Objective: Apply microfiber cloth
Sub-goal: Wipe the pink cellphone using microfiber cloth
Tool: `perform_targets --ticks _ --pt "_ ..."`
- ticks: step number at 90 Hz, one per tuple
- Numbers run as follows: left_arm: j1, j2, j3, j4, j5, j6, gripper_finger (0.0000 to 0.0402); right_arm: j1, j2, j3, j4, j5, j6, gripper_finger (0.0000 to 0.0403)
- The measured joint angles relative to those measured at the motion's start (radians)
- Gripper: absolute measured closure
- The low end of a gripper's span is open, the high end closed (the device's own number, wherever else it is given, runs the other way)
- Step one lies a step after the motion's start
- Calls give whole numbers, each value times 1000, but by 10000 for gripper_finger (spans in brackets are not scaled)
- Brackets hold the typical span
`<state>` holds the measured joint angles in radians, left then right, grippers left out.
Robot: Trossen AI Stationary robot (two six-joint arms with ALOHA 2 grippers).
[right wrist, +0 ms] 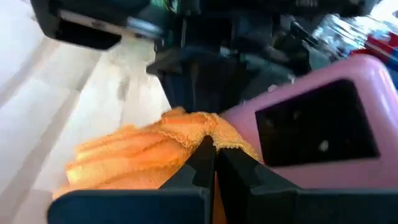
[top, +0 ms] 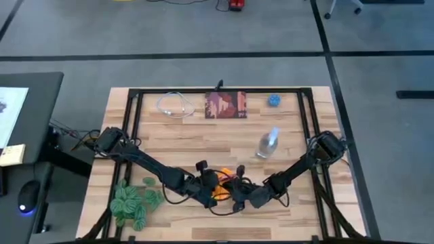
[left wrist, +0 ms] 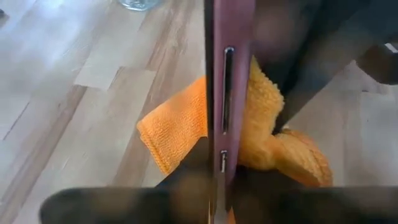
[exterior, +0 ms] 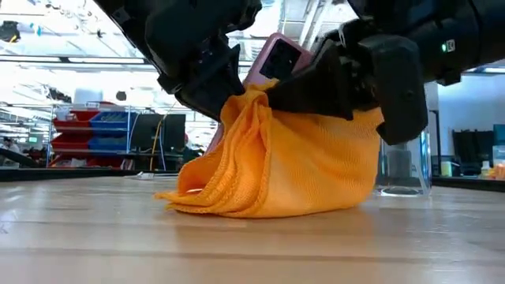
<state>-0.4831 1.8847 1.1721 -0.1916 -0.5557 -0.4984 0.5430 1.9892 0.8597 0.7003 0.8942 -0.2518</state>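
Now, on the left, I see my left end effector (top: 207, 181) clamped on one pink-cased phone (exterior: 272, 59), held on edge. At the near middle of the tabletop (top: 190, 146), the single microfiber cloth (exterior: 276, 162) hangs bunched against the phone, its long axis running left to right, lower folds resting on the wood. My right end effector (top: 239, 193) is pinched together on the cloth.

Two matte black jointed arms, thin black cables looping along them; each end effector blocky, dark, with flat fingers.
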Motion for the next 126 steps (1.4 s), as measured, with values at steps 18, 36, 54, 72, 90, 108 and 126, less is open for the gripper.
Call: perform_targets --ticks 18,36,54,72,90,108,126 --pt "0 0 2 2 -3 -1 393 49 -80 -8 -15 107 -173 403" --pt "-1 0 2 0 5 -10 393 81 -137 -8 -18 180 -230 403" --pt "-3 0 2 0 10 3 393 60 -118 -24 -185 40 -17 403" --pt "-3 0 2 -8 6 3 393 79 -168 -27 -232 81 -63 403" --pt "-4 0 2 -9 12 2 393 105 -265 -27 -246 111 -120 403" --pt "-5 0 2 -11 13 6 393 78 -254 -24 -263 22 -28 403" --pt "-6 0 2 -11 9 13 393 53 -166 -26 -48 -18 -121 403"
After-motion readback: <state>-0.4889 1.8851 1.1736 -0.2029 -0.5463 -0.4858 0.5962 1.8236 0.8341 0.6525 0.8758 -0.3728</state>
